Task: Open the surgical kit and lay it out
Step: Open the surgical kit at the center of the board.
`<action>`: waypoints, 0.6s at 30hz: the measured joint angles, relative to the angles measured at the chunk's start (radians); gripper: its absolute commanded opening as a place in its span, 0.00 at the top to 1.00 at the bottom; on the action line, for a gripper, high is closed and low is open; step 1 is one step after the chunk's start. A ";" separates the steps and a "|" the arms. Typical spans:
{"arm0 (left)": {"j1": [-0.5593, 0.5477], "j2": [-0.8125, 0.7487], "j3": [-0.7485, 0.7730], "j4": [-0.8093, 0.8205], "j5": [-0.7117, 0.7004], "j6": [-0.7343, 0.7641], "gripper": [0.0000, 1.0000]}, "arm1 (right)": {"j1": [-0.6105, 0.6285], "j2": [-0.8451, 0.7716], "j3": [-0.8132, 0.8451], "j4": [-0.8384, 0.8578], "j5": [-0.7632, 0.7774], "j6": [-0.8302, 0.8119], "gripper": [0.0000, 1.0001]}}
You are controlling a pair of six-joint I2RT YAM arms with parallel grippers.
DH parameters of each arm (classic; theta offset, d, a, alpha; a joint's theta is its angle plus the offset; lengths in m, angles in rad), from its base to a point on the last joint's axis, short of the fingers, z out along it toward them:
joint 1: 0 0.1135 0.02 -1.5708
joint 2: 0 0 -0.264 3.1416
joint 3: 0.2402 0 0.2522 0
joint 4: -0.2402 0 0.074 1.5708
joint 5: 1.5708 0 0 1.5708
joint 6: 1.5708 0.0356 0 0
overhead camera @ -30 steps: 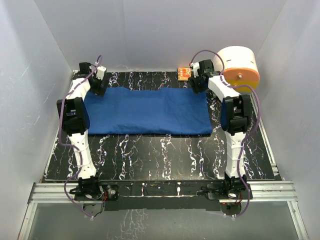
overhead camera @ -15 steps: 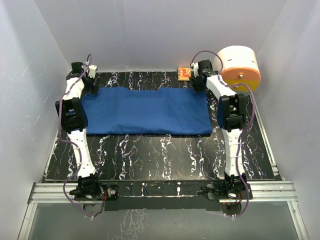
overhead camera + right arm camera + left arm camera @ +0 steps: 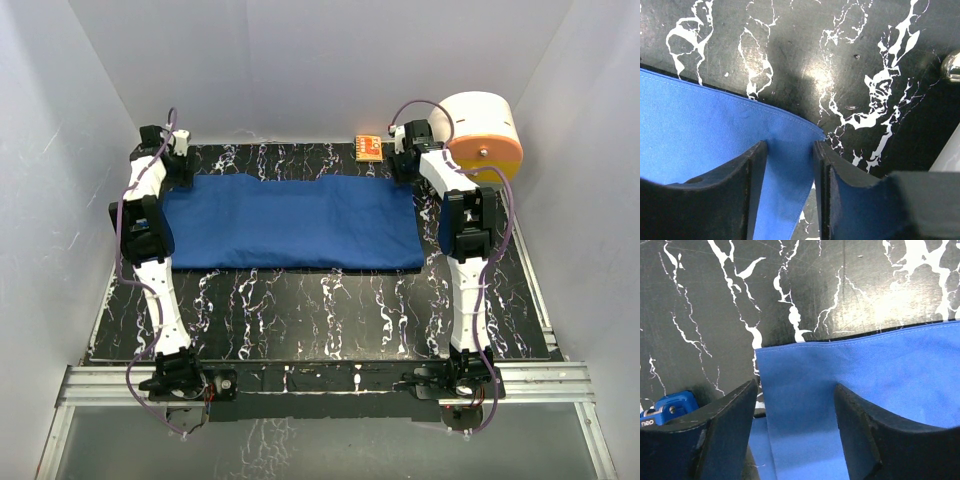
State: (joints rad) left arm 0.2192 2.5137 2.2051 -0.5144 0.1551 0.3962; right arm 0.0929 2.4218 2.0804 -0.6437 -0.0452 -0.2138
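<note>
Tabletop point(image 3: 320, 310) is black marble with white veining, boxed in by plain white walls point(image 3: 320, 70). Blue cloth wrap point(image 3: 295, 222) lies flat across upper middle of frame. Left gripper point(image 3: 796, 390) is at its upper-left corner, jaws wide apart over the hem. Right gripper point(image 3: 790, 147) is at the upper-right corner, gap narrower, not clamped; pad contact with cloth unclear. Orange box point(image 3: 368, 148) and cylinder point(image 3: 482, 135) sit top right.

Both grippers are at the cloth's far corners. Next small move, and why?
Probably close both. The left gripper and right gripper each straddle a far corner of the blue cloth, jaws apart with the fabric between them not yet pinched. A firm pinch seems needed before any lift or unfold.
</note>
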 measured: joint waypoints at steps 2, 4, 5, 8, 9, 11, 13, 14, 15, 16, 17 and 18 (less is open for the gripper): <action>0.002 0.001 -0.003 0.000 0.020 -0.014 0.48 | -0.005 0.000 0.000 -0.005 -0.010 0.004 0.70; 0.002 0.001 -0.009 0.004 0.039 -0.024 0.54 | -0.008 0.000 0.000 -0.005 -0.018 0.006 0.75; 0.002 0.001 -0.010 0.005 0.044 -0.030 0.57 | -0.009 0.000 0.000 -0.006 -0.023 0.005 0.78; 0.002 0.001 -0.015 0.015 0.056 -0.042 0.65 | -0.010 0.000 0.000 -0.006 -0.038 0.003 0.89; 0.002 0.001 -0.019 0.022 0.056 -0.044 0.67 | -0.010 0.000 0.000 -0.006 -0.043 0.003 0.92; 0.003 0.000 -0.029 0.039 0.064 -0.049 0.71 | -0.010 0.000 0.000 -0.007 -0.056 0.002 1.00; 0.006 -0.002 -0.034 0.051 0.071 -0.052 0.76 | -0.011 -0.001 0.000 -0.008 -0.063 -0.002 1.00; 0.008 -0.002 -0.035 0.055 0.074 -0.052 0.80 | -0.013 -0.001 0.000 -0.008 -0.067 -0.002 1.00; 0.010 -0.002 -0.035 0.057 0.076 -0.051 0.84 | -0.014 -0.001 0.000 -0.008 -0.072 -0.003 1.00; 0.011 -0.002 -0.035 0.057 0.077 -0.050 0.90 | -0.016 -0.001 0.000 -0.008 -0.079 -0.005 1.00; 0.012 -0.002 -0.035 0.057 0.079 -0.048 0.95 | -0.016 -0.001 0.000 -0.008 -0.084 -0.005 1.00; 0.013 -0.002 -0.034 0.056 0.081 -0.043 1.00 | -0.017 -0.003 0.000 -0.008 -0.089 -0.006 1.00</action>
State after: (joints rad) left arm 0.2321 2.5122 2.1708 -0.4580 0.2363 0.3527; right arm 0.0761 2.4191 2.0808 -0.6518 -0.1345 -0.2195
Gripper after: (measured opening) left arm 0.124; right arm 0.035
